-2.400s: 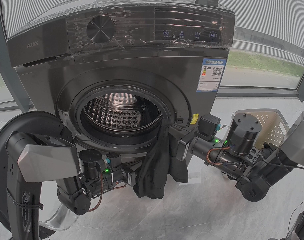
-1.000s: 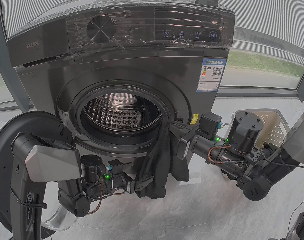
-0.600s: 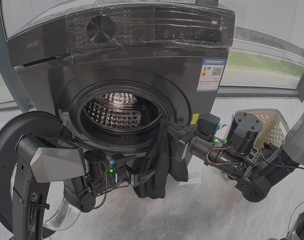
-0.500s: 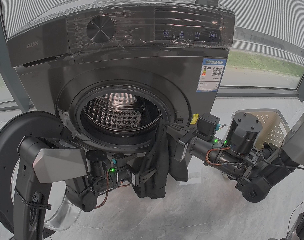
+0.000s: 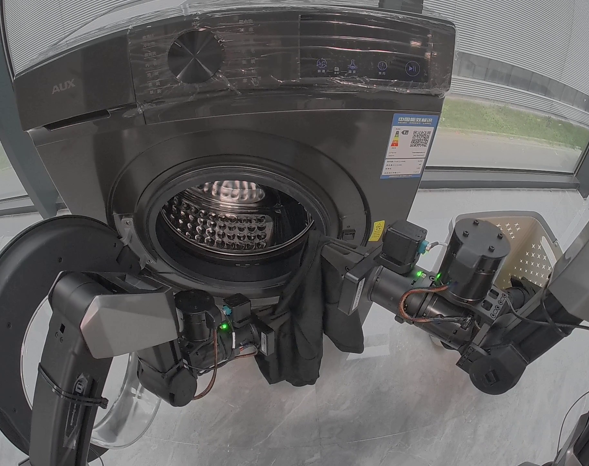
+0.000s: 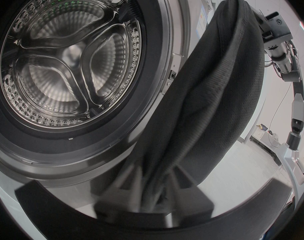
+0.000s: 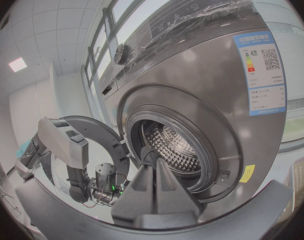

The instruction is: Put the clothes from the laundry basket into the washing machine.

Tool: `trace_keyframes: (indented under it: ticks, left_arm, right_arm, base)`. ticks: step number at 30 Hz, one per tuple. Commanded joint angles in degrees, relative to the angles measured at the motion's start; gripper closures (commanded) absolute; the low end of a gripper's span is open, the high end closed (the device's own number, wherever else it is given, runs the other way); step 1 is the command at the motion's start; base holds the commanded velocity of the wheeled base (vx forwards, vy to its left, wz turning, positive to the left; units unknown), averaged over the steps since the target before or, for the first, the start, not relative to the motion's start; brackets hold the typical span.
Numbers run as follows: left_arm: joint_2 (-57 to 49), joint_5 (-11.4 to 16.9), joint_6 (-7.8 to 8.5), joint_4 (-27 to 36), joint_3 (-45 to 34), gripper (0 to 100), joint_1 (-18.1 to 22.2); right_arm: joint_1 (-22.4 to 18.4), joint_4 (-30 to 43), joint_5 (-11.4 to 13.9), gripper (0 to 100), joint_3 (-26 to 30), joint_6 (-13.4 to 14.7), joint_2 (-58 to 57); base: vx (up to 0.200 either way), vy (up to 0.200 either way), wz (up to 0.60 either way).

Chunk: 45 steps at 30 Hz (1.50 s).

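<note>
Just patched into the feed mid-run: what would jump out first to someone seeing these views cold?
The black garment draws the eye first: it hangs down the front of the washing machine from the right rim of its opening, pinched at its top by the right gripper, with the left gripper against its lower part. Behind it the shiny drum shows no clothes, and the door stands open on the left.

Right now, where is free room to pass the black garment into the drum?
The drum is empty, and the left and middle of its opening, bordered by the door seal, are free. Its right side is crowded: the black garment hangs there from the right hand, with the left hand low against it. The floor in front is bare.
</note>
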<state>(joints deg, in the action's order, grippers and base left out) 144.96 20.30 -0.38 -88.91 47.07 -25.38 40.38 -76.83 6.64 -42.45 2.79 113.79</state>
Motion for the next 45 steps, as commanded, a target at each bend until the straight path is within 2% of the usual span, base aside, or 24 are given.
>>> trace_keyframes:
  ticks: [1, 9, 10, 15, 20, 23, 25, 28, 30, 36, 40, 45]
  left_arm:
    - [-0.91, 0.01, 0.11, -0.13, -0.49, 100, 0.33]
    - [-14.18, 0.44, 1.26, -0.22, -12.0, 100, 3.06]
    - [-18.75, 0.8, 1.52, -0.22, -16.31, 100, 3.85]
    - [-30.79, 0.97, 1.61, -0.22, -26.5, 100, 4.11]
    - [-39.4, 2.55, 1.52, -0.13, -31.95, 100, 4.11]
    - [-45.73, 2.82, 1.26, -0.04, -34.5, 100, 5.96]
    - [-48.98, 3.96, 0.82, -0.04, -35.99, 100, 7.19]
    - [-51.27, 6.69, 0.73, 0.05, -38.02, 100, 8.59]
    - [-51.44, 7.56, 1.52, 0.05, -38.63, 100, 9.03]
    - [-51.0, 7.74, 0.73, 0.05, -38.28, 100, 9.56]
    - [-51.35, 7.74, 0.73, 0.05, -38.1, 100, 10.09]
    - [-52.23, 7.12, 1.52, 0.05, -38.98, 100, 10.09]
  right_arm:
    - [-0.56, -0.08, 0.04, 100, 0.35, 0.02, -0.06]
    - [-2.14, -1.05, 0.04, 100, 3.51, 0.11, 0.47]
    - [-2.14, -2.28, 0.04, 100, 4.74, 0.2, 0.47]
    - [-3.99, -5.88, 0.21, 100, 7.29, 0.2, 0.73]
    - [-4.69, -9.84, 0.56, 100, 9.66, 1.16, 1.17]
    - [-4.69, -11.5, 0.56, 100, 11.77, 2.92, 0.65]
    - [-4.69, -11.5, 0.65, 100, 13.36, 3.18, -0.06]
    - [-4.78, -11.59, 0.48, 100, 13.97, 3.45, -0.94]
    - [-4.78, -11.68, 0.04, 100, 14.23, 3.45, -1.11]
    - [-4.78, -11.77, -1.11, 100, 15.73, 4.85, -2.34]
    - [-4.6, -11.86, -1.19, 100, 13.62, 5.03, -3.4]
    - [-3.72, -11.86, -1.28, 100, 12.74, 5.03, -5.24]
  base:
    - [0.0, 0.0, 0.0]
    - [0.0, 0.0, 0.0]
    - [0.0, 0.0, 0.0]
    - [0.0, 0.0, 0.0]
    - [0.0, 0.0, 0.0]
    - [0.0, 0.0, 0.0]
    - [0.0, 0.0, 0.0]
    - [0.0, 0.0, 0.0]
    - [0.0, 0.0, 0.0]
    - [0.0, 0.0, 0.0]
    - [0.0, 0.0, 0.0]
    - [0.0, 0.0, 0.0]
